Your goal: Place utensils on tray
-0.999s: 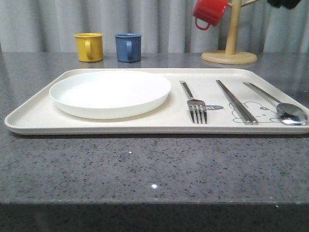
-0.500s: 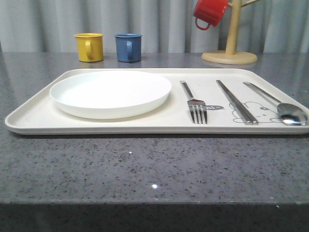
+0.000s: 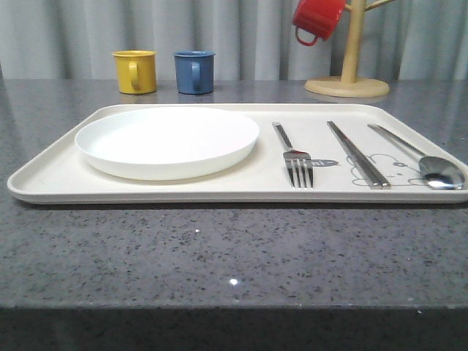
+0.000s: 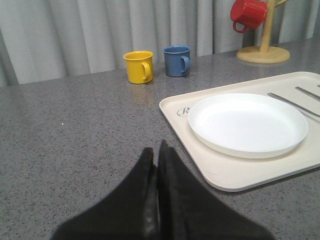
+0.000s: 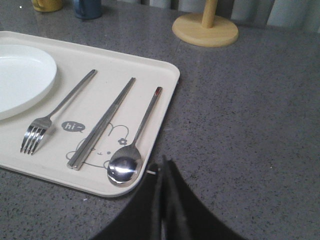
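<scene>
Left gripper (image 4: 157, 150) hovers low over the grey stone table (image 4: 75, 130), fingers pressed together, empty, beside the cream rectangular tray (image 4: 225, 175). Right gripper (image 5: 164, 167), likewise closed and empty, hangs just beside the round-bowled steel spoon (image 5: 125, 167) at the tray's corner.

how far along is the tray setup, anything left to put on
Looks done: the plate, fork, chopsticks and spoon all lie on the tray. Nothing in hand: left gripper and right gripper are shut and empty. Nothing appears left.

A kitchen-like setup: speckled grey countertop (image 3: 219, 248), wooden mug tree (image 3: 349, 66).
</scene>
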{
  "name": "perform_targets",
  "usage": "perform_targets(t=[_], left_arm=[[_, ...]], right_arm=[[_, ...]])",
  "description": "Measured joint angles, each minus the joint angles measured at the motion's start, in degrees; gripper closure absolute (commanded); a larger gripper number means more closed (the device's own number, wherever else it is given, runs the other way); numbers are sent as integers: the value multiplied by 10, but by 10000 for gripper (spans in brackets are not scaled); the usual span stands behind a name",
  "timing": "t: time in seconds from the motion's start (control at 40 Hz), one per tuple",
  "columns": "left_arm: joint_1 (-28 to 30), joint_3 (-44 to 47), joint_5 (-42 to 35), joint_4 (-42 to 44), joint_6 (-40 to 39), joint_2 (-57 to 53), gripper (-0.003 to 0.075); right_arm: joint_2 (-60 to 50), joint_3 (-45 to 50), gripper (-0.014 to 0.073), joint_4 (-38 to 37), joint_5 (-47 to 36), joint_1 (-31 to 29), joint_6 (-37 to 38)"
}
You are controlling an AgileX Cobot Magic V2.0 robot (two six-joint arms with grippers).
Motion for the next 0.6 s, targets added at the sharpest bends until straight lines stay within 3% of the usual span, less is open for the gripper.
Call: perform_targets(t=[0.15, 0.6], left_arm=[[0, 0, 0, 0, 0, 0, 738], [0, 0, 0, 0, 0, 0, 738]], right_arm=[[-53, 25, 715, -2, 0, 0, -1], [-60, 27, 715, -2, 0, 0, -1]])
